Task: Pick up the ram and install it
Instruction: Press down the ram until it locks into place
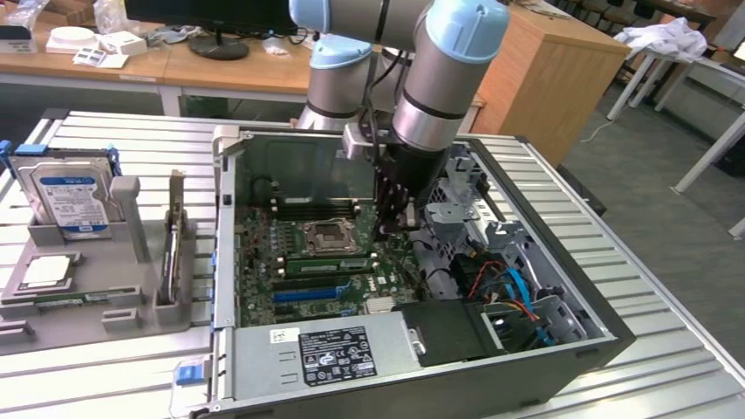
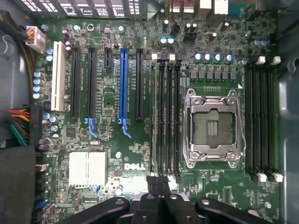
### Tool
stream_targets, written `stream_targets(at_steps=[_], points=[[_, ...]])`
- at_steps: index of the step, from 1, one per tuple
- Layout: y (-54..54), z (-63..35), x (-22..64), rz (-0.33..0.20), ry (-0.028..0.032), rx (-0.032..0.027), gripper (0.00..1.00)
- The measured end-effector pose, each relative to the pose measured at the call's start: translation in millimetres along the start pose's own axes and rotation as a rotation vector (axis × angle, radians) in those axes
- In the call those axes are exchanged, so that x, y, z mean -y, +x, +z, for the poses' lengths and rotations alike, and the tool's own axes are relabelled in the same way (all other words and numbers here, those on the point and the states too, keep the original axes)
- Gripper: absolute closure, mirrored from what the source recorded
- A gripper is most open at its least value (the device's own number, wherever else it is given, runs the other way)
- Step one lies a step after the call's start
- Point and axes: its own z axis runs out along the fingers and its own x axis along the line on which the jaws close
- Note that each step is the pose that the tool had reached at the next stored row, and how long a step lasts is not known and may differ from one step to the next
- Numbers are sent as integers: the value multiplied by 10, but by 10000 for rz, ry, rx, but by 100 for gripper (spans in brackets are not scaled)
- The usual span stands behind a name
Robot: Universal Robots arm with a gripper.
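End effector [image 2: 159, 186], pressed together, hovers above motherboard [image 2: 117, 140] memory slots [image 2: 166, 116]; a green ram [image 1: 330, 264] sits seated in one slot; installation looks nearly complete.

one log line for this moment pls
arm: inside pc case | gripper: shut, over memory slots | ram: at slots beside cpu socket | held: unclear

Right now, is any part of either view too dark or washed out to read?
Exterior view: the floor at its right reads clearly; the case's interior is dim but readable. Wrist view: the motherboard is evenly lit, with mild glare on the socket frame; the pincer is a dark silhouette.
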Motion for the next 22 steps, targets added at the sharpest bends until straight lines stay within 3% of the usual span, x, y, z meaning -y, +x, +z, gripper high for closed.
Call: stream_targets(at_steps=[5,17,22], points=[[0,1,-25,-1,1,0,89],[-11,39,-569,-1,41,0,89],[-16,54,-745,-1,43,0,89]])
